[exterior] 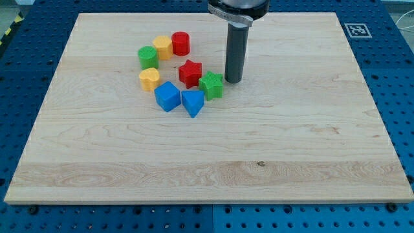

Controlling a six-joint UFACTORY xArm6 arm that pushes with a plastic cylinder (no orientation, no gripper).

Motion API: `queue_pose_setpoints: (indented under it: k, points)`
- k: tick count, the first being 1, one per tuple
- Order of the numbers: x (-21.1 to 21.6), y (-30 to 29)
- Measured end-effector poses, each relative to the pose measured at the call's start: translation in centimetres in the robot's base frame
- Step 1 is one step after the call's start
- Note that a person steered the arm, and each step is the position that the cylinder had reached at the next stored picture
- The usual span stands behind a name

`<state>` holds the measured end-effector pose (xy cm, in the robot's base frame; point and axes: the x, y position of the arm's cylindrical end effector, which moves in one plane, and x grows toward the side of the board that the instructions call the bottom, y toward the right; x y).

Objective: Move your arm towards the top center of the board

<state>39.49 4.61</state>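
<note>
My tip (233, 79) rests on the wooden board (291, 142), above the board's centre toward the view's top. It stands just right of the green star block (211, 85), close to it or touching it; I cannot tell which. Left of that are the red star block (190, 72), a blue triangular block (193, 102) and a blue block (167, 96). Further left are a yellow heart-like block (149, 79), a green round block (148, 56), a yellow block (162, 46) and a red cylinder (180, 43).
The board lies on a blue perforated table (394, 65). A black-and-white marker tag (357, 30) sits at the board's top right corner. The arm's dark mount (237, 9) hangs over the board's top edge.
</note>
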Motion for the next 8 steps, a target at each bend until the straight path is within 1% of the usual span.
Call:
queue_pose_setpoints:
  k: [3,6,8]
  points:
    - [-2.0,0.4]
    - [-2.3,0.3]
    - [-4.5,0.0]
